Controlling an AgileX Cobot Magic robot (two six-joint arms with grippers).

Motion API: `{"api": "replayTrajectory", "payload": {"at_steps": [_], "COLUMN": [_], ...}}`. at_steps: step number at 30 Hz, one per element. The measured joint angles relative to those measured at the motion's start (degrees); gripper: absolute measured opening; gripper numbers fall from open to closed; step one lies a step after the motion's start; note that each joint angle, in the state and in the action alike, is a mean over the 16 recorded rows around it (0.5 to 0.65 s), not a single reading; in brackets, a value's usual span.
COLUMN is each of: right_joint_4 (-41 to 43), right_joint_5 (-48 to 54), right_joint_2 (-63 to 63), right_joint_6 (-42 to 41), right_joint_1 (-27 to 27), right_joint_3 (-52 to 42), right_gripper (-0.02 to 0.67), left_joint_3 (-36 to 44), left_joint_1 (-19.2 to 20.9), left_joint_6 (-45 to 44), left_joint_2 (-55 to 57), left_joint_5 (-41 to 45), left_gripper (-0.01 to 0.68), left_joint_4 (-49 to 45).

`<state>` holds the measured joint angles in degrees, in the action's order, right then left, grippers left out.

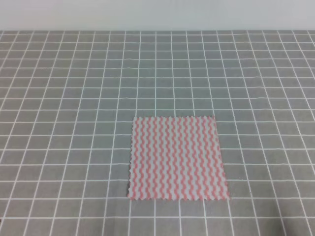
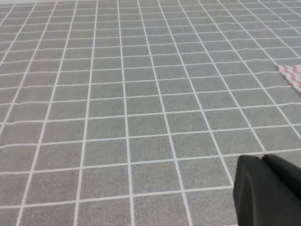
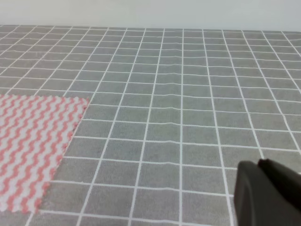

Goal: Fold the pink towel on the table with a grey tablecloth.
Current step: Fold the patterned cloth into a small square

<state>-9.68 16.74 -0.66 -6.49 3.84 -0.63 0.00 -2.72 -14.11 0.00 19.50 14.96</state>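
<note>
Exterior high, pink towel (image 1: 177, 158) flat, grey tablecloth (image 1: 74, 98)

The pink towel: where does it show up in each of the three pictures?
Exterior high view: the pink towel lies flat, below and slightly right of centre.
Left wrist view: only a corner of it peeks in at the right edge.
Right wrist view: it fills the lower left, cut off by the frame.
Shared landmark: the grey tablecloth with its white grid, under the towel in every view.
</note>
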Motion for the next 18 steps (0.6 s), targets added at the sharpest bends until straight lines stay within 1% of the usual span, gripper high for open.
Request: {"api": "replayTrajectory", "payload": {"at_steps": [15, 18], "right_joint_4": [-0.05, -1.29], "right_joint_5": [-0.17, -0.97], "right_joint_2": [0.11, 0.0], "right_joint_6": [0.0, 0.01], "right_joint_1": [0.0, 0.0], "right_joint_3": [0.1, 0.0], "right_gripper": [-0.017, -0.017], "left_joint_3": [0.09, 0.09], "left_joint_1": [0.01, 0.01], "left_joint_6": [0.0, 0.0], "left_joint_2": [-0.22, -0.22], "left_joint_5": [-0.44, -0.87], "left_gripper": [-0.002, -0.003], "left_joint_4": [0.05, 0.46]}}
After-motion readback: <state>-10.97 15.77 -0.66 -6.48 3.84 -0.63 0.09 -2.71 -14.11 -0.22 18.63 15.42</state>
